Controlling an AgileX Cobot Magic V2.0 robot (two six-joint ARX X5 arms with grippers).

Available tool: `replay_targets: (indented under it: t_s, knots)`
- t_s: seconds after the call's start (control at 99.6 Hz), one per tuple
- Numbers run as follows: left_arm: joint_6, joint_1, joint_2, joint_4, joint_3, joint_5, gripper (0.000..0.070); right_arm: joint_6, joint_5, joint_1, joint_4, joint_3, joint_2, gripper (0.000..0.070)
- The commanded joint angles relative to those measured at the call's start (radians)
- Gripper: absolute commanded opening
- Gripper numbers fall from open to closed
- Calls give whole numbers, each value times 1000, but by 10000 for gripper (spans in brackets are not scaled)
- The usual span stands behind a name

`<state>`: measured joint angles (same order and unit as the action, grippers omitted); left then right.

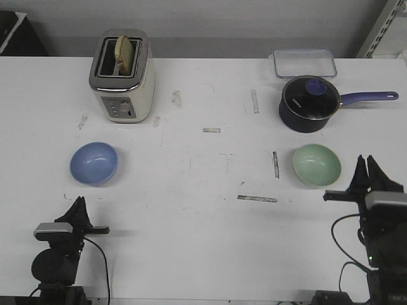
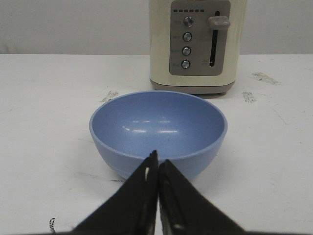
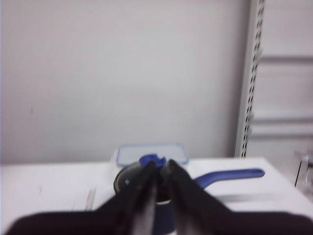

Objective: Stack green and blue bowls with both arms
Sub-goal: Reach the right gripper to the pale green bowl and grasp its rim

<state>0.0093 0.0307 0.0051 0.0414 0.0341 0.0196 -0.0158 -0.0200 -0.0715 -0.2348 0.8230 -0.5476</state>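
The light blue bowl sits upright on the white table at the left, in front of the toaster. It fills the middle of the left wrist view. My left gripper is shut and empty, its tips just short of the bowl's near wall. The pale green bowl sits upright at the right, in front of the saucepan. My right gripper is just right of it, raised, its jaws a little apart and empty. The right wrist view is blurred; its gripper points at the saucepan, and the green bowl is out of that view.
A cream toaster with bread stands at the back left, also in the left wrist view. A dark navy saucepan with glass lid and long handle stands at the back right. A clear lidded box lies behind it.
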Motion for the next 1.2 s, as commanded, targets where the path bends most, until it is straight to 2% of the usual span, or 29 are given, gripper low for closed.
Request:
replay_targets:
  t_s: [0.0, 0.07, 0.271, 0.472, 0.753, 1.074, 1.135, 1.195]
  knots:
    - [-1, 2, -2, 12, -21, -4, 1, -10, -9, -1, -55, 97, -101, 289]
    - [-1, 2, -2, 12, -21, -4, 1, -9, -9, -1, -133, 182, -195, 369]
    - [-2, 2, -2, 12, -21, -4, 1, 18, -26, -30, -383, 361, -450, 434]
    - [-2, 2, -2, 12, -21, -4, 1, 79, -113, -133, -435, 388, -649, 434]
    - [-2, 2, -2, 11, -21, -4, 1, 151, -115, -211, -499, 388, -877, 434]
    - [-2, 2, -2, 12, -21, -4, 1, 174, -137, -209, -476, 388, -1062, 428]
    - [-2, 2, -2, 12, -21, -4, 1, 174, -139, -209, -475, 388, -1078, 389]
    - [-2, 2, -2, 12, -21, -4, 1, 174, -138, -209, -474, 388, -1086, 307]
